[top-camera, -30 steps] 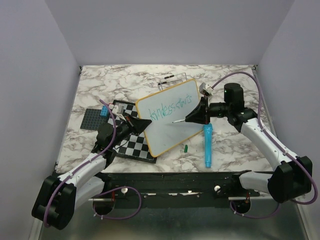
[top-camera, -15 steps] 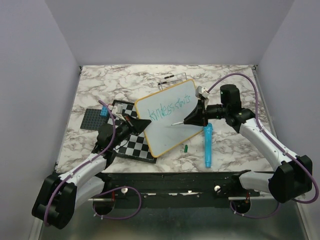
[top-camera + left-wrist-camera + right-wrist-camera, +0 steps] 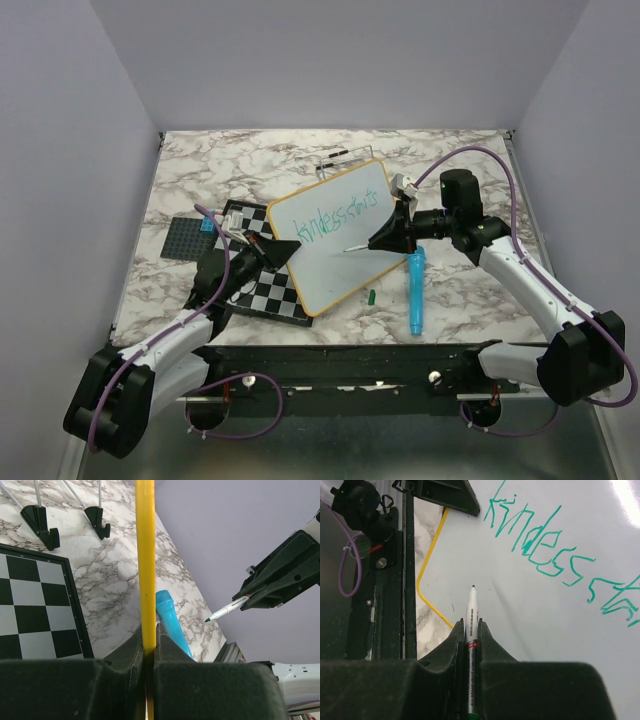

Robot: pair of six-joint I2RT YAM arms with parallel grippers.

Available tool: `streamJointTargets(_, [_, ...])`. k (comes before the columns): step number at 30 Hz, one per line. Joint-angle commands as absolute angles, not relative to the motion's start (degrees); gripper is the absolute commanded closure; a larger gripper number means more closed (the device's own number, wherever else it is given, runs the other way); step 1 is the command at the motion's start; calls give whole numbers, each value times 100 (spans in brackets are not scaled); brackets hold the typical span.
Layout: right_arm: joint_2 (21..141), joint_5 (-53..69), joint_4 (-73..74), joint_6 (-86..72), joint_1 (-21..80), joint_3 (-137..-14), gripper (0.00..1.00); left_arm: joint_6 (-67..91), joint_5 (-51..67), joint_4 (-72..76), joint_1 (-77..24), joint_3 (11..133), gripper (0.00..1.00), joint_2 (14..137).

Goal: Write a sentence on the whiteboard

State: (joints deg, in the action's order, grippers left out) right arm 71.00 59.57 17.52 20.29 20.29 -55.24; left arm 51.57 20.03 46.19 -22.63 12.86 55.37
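- Lettering of the sentence [image 3: 338,214] is seen in green on the whiteboard [image 3: 350,262]. Only "kindess starts" can be read, and its end is cut off in the right wrist view.
- The whiteboard is held tilted at mid-table, its near-left part over the checkered board [image 3: 255,292].
- The left gripper [image 3: 145,636] is pressed onto the whiteboard's yellow frame [image 3: 145,555], which is seen edge-on.
- The right gripper [image 3: 471,626] is pinched on a marker [image 3: 471,605]. Whether its tip touches the surface cannot be told.
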Motion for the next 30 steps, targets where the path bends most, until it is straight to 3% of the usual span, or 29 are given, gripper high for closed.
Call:
streamJointTargets(1, [7058,5880,1890,2180,2048,-5739,99,5247,1775,5440,-2294,1301,100,5344])
streamJointTargets(30, [7119,5565,2372,2715,2407,-6046,99,5432,1793,5520,-2294,1371,100,5431])
